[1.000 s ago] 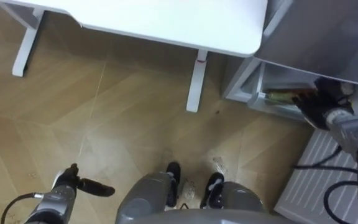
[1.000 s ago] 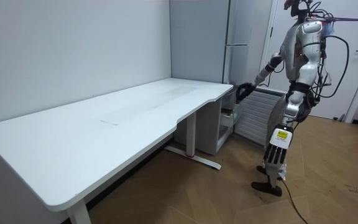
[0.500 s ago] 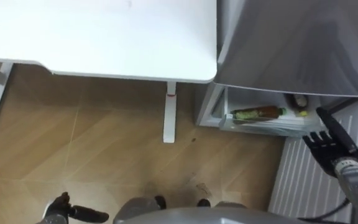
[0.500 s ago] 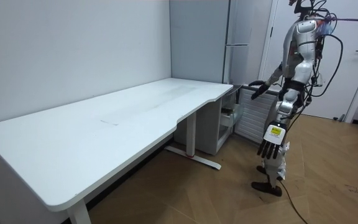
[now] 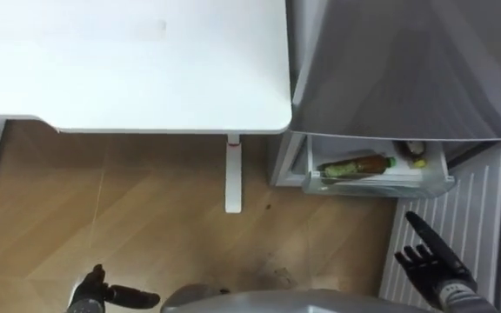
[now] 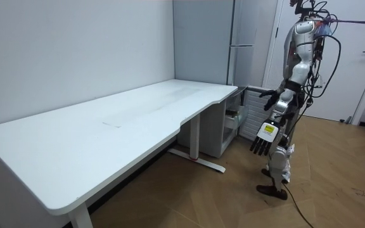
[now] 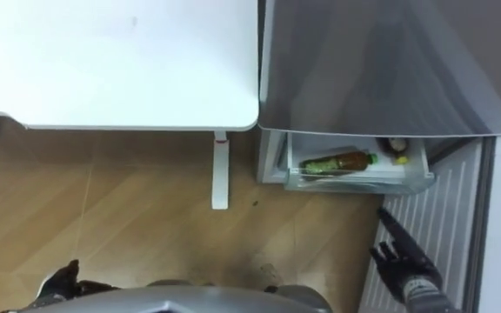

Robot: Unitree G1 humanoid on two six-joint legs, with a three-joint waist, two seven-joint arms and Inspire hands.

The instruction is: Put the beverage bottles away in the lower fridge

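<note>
Black and empty, the robot's right hand point(image 5: 433, 263) is held out low in front of it, fingers straight and apart, gripping nothing. It hovers by the edge of a white ribbed panel point(image 5: 481, 204). Just beyond the hand the bottom drawer point(image 5: 377, 183) of the grey fridge point(image 5: 407, 69) stands open, and the drinks are in it. An amber bottle point(image 5: 355, 164) with a green label lies on its side, and a darker bottle point(image 5: 411, 152) with a yellow cap sits near its capped end. The hand is apart from both. The left hand point(image 5: 98, 297) hangs at the robot's side above the wooden floor point(image 5: 146, 200), fingers loose and spread, also empty. The robot stands upright facing the fridge, near the end of the long white table point(image 5: 129, 69) that sits just beside it.
</note>
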